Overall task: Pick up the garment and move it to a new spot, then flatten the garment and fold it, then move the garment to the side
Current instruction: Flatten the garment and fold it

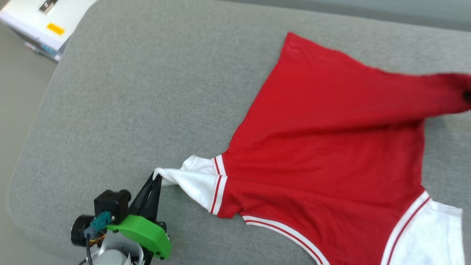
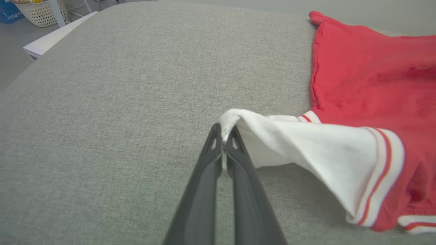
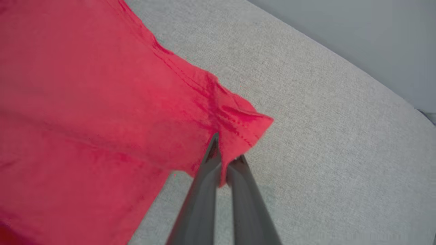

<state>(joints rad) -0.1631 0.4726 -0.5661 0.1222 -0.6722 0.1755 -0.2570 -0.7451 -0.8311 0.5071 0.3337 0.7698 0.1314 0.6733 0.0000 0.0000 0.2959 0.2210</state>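
Left end effector (image 2: 223, 133) tight on garment (image 2: 357, 78)

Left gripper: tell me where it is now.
The left gripper is at the head view's lower left, over the grey cushion, shut on the tip of the white sleeve of the red jersey.

Ahead of you spreads a broad pad of grey woven fabric (image 1: 147, 92) with rounded corners, under soft, even light. Off its left edge you see pale beige floor (image 1: 18, 92) and, by the far corner, a white box-like unit (image 1: 33, 18) with a yellow label (image 1: 56, 28). Your left wrist camera shows a cream woven basket (image 2: 41, 13) beside something blue (image 2: 8, 15). Your right wrist camera shows a plain grey expanse (image 3: 357, 34) beyond the pad's edge.
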